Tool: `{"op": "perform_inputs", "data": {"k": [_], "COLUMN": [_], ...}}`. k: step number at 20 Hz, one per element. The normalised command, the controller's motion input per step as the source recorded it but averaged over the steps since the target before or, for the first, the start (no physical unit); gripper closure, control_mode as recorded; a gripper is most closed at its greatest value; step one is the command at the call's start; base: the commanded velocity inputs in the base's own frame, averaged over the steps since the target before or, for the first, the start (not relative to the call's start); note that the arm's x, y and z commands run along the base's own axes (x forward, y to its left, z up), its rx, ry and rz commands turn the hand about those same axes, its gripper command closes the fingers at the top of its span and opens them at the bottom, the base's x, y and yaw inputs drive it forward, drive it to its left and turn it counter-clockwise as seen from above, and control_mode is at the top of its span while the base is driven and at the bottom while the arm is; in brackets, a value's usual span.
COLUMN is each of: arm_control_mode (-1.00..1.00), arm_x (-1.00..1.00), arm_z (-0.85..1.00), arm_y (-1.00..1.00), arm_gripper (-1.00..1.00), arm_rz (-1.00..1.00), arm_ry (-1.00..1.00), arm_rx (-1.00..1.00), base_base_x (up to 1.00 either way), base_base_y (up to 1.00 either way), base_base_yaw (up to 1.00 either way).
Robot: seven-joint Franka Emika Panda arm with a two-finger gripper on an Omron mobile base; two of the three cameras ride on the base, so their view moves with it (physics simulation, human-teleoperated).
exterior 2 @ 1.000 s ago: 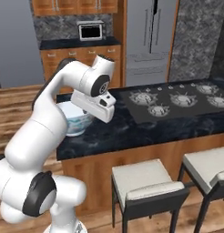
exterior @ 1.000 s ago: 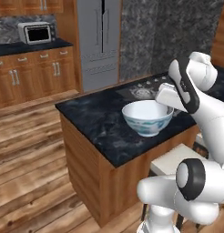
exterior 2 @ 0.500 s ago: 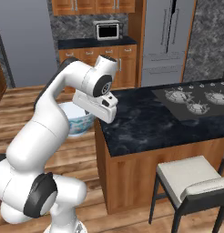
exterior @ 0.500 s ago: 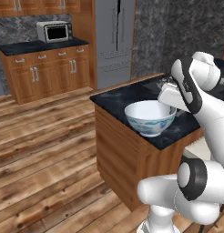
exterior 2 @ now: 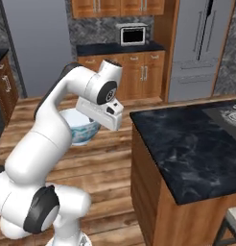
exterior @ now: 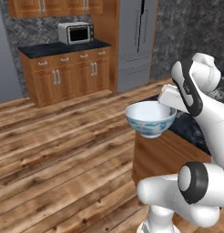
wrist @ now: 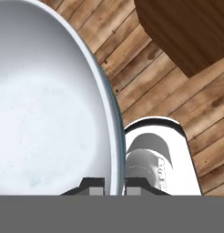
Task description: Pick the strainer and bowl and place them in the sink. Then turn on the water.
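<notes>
The white bowl (exterior: pixel 150 118) with a blue-green pattern on its outer wall hangs upright in the air, off the corner of the island and over the wooden floor. My gripper (exterior: pixel 166 105) is shut on its rim at the side nearest the arm. In the hand view the bowl's white inside (wrist: pixel 45 113) takes up the left half, and the gripper (wrist: pixel 112 185) pinches the rim between its two dark tips. From the right base view the bowl (exterior 2: pixel 81 129) peeks out behind the white hand. The strainer, the sink and the water are out of view.
The island with its black stone top (exterior 2: pixel 187 144) stands right of the arm, its wooden side (exterior: pixel 164 154) apart from the bowl, with floor between them. A cooktop (exterior 2: pixel 232 113) lies at its far end. Cabinets with a microwave (exterior: pixel 75 32) and a steel fridge (exterior: pixel 136 41) line the back wall across open floor.
The whole picture has shifted because the base has moved, so the island has slid to the right. The bowl, which hung over the countertop, now hangs over the floor, still gripped.
</notes>
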Motion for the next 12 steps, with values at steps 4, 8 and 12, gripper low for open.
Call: {"op": "perform_inputs", "data": {"k": [4, 8, 12], "arm_control_mode": [1.00, 1.00, 1.00], "arm_x": [0.00, 0.00, 0.00], "arm_z": [0.00, 0.00, 0.00], "arm_y": [0.00, 0.00, 0.00], "arm_gripper": [1.00, 1.00, 1.00], "arm_rz": [0.00, 0.00, 0.00], "arm_ry": [0.00, 0.00, 0.00], "arm_rx": [0.00, 0.00, 0.00], "base_base_x": [0.71, 0.76, 0.79], "base_base_y": [1.00, 0.98, 0.26], "base_base_yaw": [0.03, 0.25, 0.51]}}
